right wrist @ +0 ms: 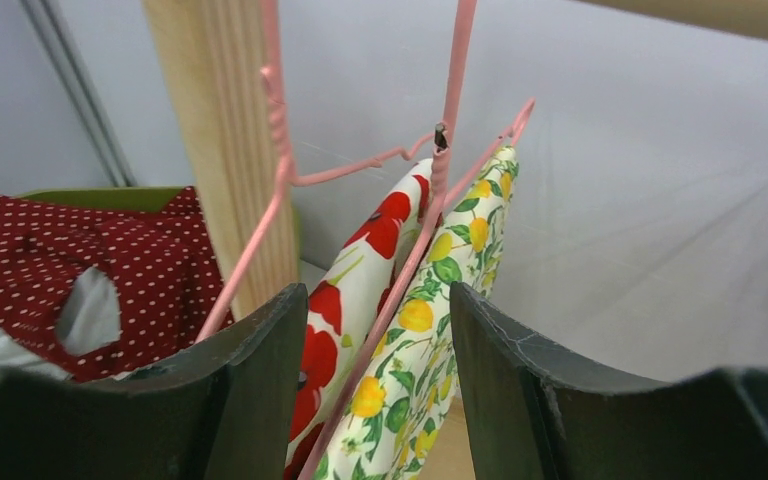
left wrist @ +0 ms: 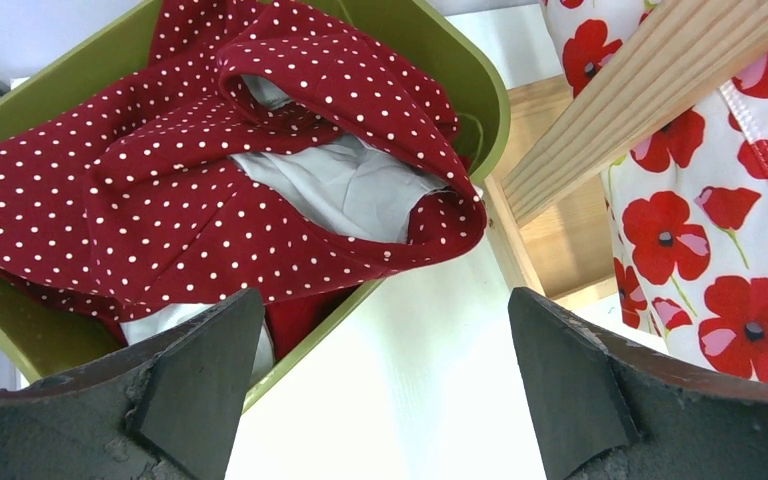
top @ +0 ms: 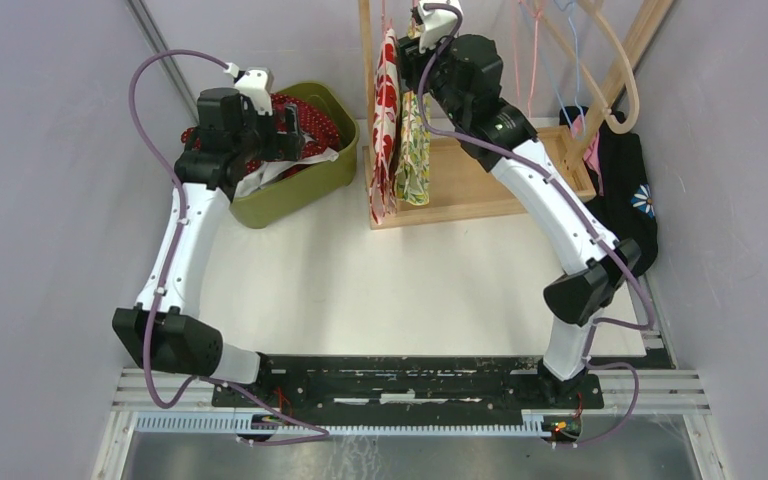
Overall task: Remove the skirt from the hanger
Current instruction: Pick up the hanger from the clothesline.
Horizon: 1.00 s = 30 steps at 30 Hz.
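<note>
The job looks barely begun: the lemon-print skirt [right wrist: 410,320] still hangs on its pink wire hanger [right wrist: 450,80], directly between and just beyond the fingers of the right gripper [right wrist: 377,330]; that gripper stands partly open and has hold of nothing, the thin wire running through the gap without either finger pressing on it. A poppy-print skirt [right wrist: 360,260] hangs touching it on the gripper's left side (which of the two is meant I judge only from where the gripper is), with the wooden post [right wrist: 225,120] further left. Left to do: grip, then slide the cloth off the wire. Both skirts are thin, limp printed cotton; the hanger is slim, twisted at the neck, likely springy. The left gripper [left wrist: 385,330] is spread wide and empty; ahead of it sits a smooth green bin [left wrist: 480,90] holding a crumpled polka-dot garment [left wrist: 160,190], white desk [top: 360,290] beneath.
</note>
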Available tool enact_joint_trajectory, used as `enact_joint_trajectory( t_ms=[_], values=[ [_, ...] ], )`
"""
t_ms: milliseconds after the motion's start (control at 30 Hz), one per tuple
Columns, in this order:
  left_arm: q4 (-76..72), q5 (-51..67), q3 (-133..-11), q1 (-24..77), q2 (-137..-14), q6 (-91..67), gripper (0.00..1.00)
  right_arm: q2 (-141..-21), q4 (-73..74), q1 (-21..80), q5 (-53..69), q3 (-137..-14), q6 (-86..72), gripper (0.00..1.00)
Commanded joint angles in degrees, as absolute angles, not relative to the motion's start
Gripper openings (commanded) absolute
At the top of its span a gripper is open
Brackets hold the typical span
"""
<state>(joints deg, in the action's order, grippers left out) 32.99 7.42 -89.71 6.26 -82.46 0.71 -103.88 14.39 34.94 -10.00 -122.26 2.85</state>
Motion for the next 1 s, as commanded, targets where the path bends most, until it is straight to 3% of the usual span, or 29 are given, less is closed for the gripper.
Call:
enact_joint_trajectory(
  t_ms=[0,267,467,533,600,633,967],
  values=[
    [32.49,6.75,-90.22,6.65,-79.16,3.05,0.99,-107.54,9.13,35.01,-17.56,-127.67,5.34,0.6],
    [32.9,5.83,-89.51,7.12,-78.8,3.72,0.99,-111.44,6.85,34.96,-20.33,-132.14,6.47,0.56],
    [33.27,4.86,-89.2,7.12,-78.75,4.14,0.99,-110.45,6.08,34.82,-23.39,-130.24,8.57,0.4],
    [33.25,4.82,-89.04,7.18,-78.71,4.22,0.99,-110.08,6.09,34.7,-23.58,-129.38,8.65,0.29],
    [33.28,4.83,-88.83,7.18,-78.75,4.22,0.99,-109.96,6.41,34.55,-23.84,-128.33,8.53,0.06],
    [33.31,4.72,-88.79,7.19,-78.73,4.22,0.99,-109.88,6.47,34.53,-24.12,-127.94,8.53,0.01],
    [33.3,3.82,-88.81,7.2,-78.84,4.39,0.99,-109.72,8.04,34.09,-21.9,-129.31,10.44,0.01]
  ],
)
